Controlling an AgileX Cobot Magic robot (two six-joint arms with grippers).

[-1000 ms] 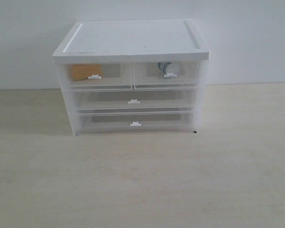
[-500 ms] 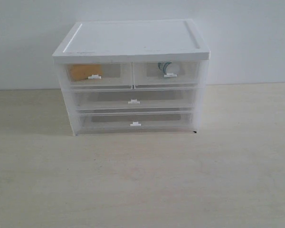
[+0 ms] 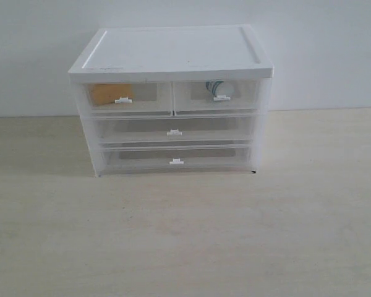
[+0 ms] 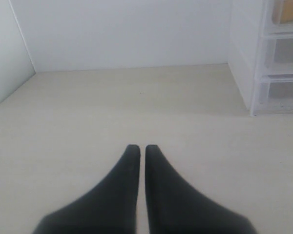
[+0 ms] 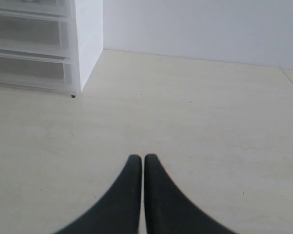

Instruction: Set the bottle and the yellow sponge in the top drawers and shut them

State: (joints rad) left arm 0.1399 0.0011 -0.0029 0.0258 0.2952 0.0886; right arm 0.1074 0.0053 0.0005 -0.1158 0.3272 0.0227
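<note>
While left gripper (image 4: pixel 142 148) closed empty, right gripper (image 5: pixel 139 158) likewise.

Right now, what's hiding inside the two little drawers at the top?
Through the cloudy plastic of the top drawers, the yellow sponge shows in the left one and the bottle in the right. The fronts blur both.

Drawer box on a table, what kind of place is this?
Probably a robot test bench, not a home: a pale table, blank white walls, one drawer cabinet, and the left gripper and right gripper, both shut, above the table.
</note>
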